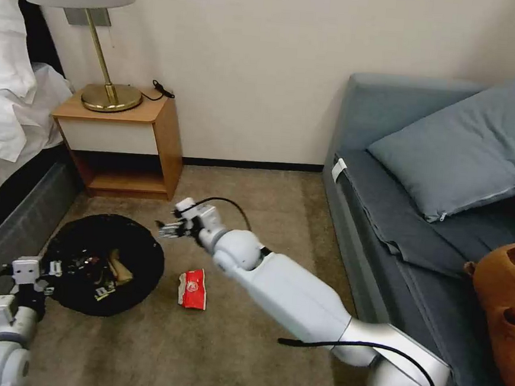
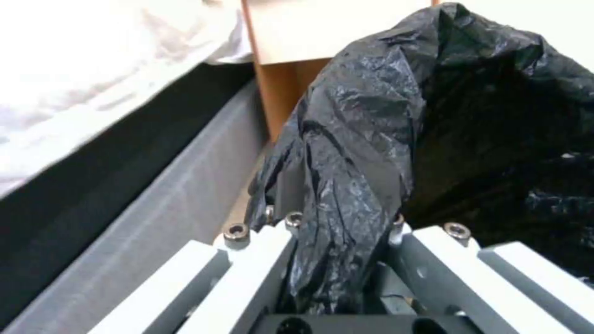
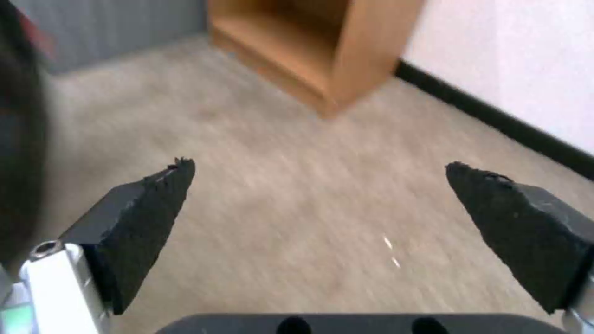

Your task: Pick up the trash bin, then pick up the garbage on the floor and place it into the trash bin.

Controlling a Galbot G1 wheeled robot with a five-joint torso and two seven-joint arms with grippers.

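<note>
Right gripper out over the carpet, just beyond the far right edge of the trash bin; fingers spread wide, nothing between them, bare carpet beneath. Left gripper at the near left rim of the bin, clamped on the black bag where it drapes over the rim, a bunched fold of plastic caught between the jaws. Bin low at the left, between the grey bed base and the open floor, in front of the wooden nightstand; a few litter pieces already inside, a tan scrap among them, the rest hard to make out. Red snack packet flat on the carpet just right of the bin, nearer the robot than the open right gripper and apart from it.

Probably between pieces: one packet left on the floor, the right arm free to go for it.

Risks from here:
- Thin flat packet on carpet: easy to close on pile alone, or to push it aside, if the descent lands off centre.
- Grip perhaps on bag rather than bin wall: possible slip or tear, or a tilted bin spilling its contents.
- Right fingertips close to the bin rim: a knock on the way back toward the packet quite possible.
</note>
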